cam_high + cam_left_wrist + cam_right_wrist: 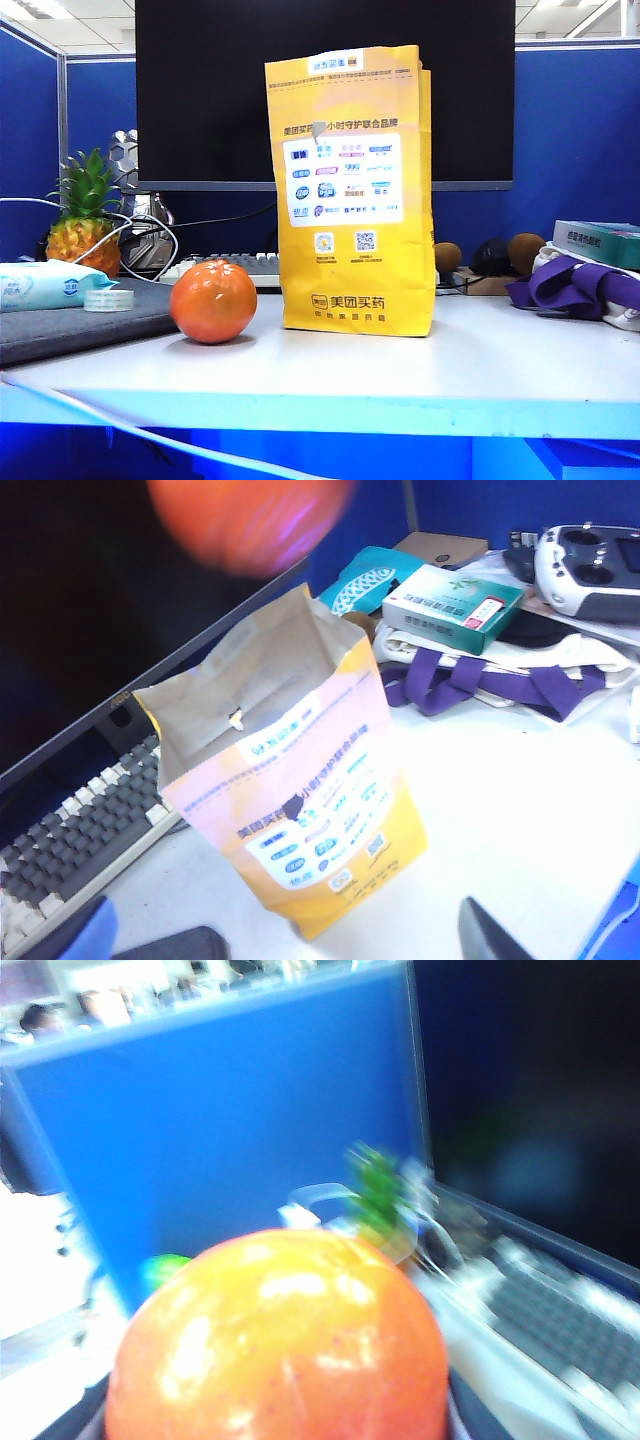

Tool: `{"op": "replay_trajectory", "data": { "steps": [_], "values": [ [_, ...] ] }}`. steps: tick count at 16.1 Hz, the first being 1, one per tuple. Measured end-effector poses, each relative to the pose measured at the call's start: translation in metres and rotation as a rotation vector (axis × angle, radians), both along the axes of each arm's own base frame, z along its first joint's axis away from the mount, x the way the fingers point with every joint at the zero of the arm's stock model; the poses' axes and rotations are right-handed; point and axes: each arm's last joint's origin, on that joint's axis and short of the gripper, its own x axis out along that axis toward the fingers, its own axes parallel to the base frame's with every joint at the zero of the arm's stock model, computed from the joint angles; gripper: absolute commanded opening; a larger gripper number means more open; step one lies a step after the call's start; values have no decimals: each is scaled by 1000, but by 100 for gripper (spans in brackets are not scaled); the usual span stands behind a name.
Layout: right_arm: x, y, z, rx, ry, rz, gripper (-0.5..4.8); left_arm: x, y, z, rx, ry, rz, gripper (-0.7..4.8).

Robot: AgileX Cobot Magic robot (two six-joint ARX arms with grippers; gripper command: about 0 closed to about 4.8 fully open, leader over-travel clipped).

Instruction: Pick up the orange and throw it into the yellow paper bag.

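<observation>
Standing upright mid-frame on the smooth white tabletop (480, 370), the creased yellow paper bag (350, 190) gapes open before blue partitions (580, 140). The right claw (280, 1432) is clamped on the glossy round orange (280, 1340), held in the air. The left claw (330, 948), prongs apart, overlooks the bag.

Two oranges (213, 301) (280, 1345), one yellow paper bag (355, 190), one pineapple (83, 222).

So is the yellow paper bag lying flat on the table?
No, the yellow paper bag stands upright on the table, its top open.
</observation>
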Motion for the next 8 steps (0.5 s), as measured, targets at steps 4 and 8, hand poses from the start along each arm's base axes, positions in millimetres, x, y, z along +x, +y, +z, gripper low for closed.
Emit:
{"op": "replay_trajectory", "data": {
  "steps": [4, 8],
  "values": [
    [41, 8, -29, -23, 101, -19, 122, 0, 1, -4, 29, 31, 7, 479],
    [41, 8, -25, -18, 82, -19, 479, 2, 1, -2, 13, 7, 33, 479]
  ]
}}
